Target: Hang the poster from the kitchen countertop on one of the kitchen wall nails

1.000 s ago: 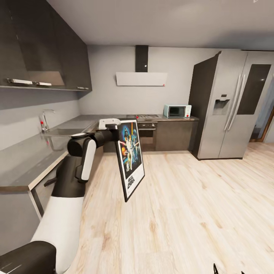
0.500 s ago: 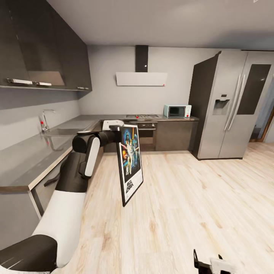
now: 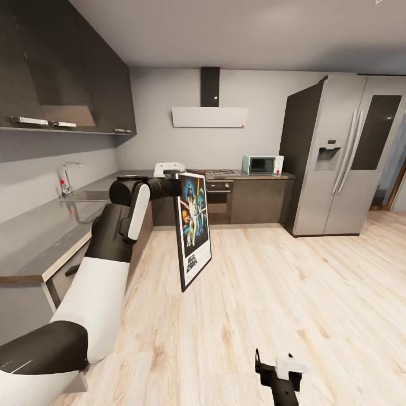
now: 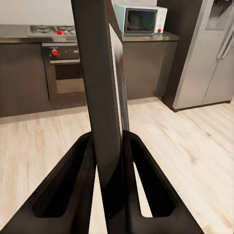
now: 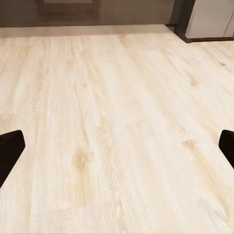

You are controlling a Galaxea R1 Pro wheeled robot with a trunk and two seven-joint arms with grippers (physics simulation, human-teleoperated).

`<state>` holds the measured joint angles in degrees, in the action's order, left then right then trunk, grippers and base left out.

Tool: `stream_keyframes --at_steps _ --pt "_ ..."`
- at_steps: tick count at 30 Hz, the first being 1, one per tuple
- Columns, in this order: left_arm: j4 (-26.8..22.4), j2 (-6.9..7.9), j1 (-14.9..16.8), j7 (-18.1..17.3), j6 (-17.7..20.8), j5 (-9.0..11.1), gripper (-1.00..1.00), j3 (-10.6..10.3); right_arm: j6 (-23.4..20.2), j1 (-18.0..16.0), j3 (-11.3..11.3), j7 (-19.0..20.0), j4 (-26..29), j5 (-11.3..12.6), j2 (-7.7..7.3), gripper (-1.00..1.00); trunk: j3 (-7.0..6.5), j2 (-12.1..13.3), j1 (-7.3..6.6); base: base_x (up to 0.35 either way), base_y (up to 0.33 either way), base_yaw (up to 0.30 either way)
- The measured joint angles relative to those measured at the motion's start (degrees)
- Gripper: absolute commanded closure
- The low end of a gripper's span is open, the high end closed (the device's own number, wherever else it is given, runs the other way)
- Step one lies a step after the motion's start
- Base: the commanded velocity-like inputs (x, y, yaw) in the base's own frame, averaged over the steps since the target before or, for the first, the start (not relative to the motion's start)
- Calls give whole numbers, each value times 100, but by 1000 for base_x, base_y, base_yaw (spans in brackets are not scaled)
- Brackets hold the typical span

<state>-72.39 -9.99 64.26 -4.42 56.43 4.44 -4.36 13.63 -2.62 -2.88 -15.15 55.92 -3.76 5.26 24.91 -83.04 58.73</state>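
We observe the left gripper (image 3: 176, 186) at centre-left of the head frame, its black fingers (image 4: 68, 195) clamped on the upper edge of the tall black-framed Star Wars poster (image 3: 194, 228). The poster hangs upright in the air, slightly tilted, above the light wood plank floor (image 3: 293, 293), clear of the glossy dark grey countertop (image 3: 39, 231) running along the left side of the frame. In the left wrist frame we see the poster (image 4: 105, 97) edge-on, rising between the two fingers.

The right gripper (image 3: 277, 373) sits at the lower right of the head frame, over bare floor, holding nothing. In the right wrist frame its dark fingertips (image 5: 9, 151) appear at opposite edges, so the jaws stand wide apart.

At the far wall we note a white extractor hood (image 3: 209, 117), a steel oven (image 3: 219, 197), a pale teal microwave (image 3: 262, 164), and a silver double-door fridge (image 3: 349, 158) at upper right.
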Motion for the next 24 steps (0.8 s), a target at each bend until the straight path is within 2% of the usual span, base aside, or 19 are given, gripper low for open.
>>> stream_keyframes --at_steps 3,6,8,10,15,19,20,24 --pt "123 0 54 9 -2 165 100 2 -109 -93 -431 -434 73 6 17 -100 0 0 0 0 0 0" --pt "202 0 81 36 -9 545 100 3 -503 -214 -1214 -1087 173 15 25 -100 0 0 0 0 0 0" --pt "206 0 86 45 -12 632 100 2 -618 -246 -1469 -1301 298 27 48 -100 0 0 0 0 0 0" --pt "205 1 88 50 -15 680 100 2 -727 -262 -1607 -1418 391 35 98 -100 0 0 0 0 0 0" --pt "185 1 90 52 -58 715 100 4 -1026 -278 -1709 -1499 520 39 172 -100 0 0 0 0 0 0" --pt "172 1 91 60 -82 823 100 -4 -1238 -285 -1919 -1536 750 44 214 -100 0 0 0 0 0 0" --pt "164 1 91 65 -87 892 100 -36 -1278 -286 -2047 -1568 829 47 221 -100 0 0 0 0 0 0" --pt "150 1 91 70 -144 974 100 -238 -1330 -287 -2249 -1702 923 50 231 -100 0 0 0 0 0 0"
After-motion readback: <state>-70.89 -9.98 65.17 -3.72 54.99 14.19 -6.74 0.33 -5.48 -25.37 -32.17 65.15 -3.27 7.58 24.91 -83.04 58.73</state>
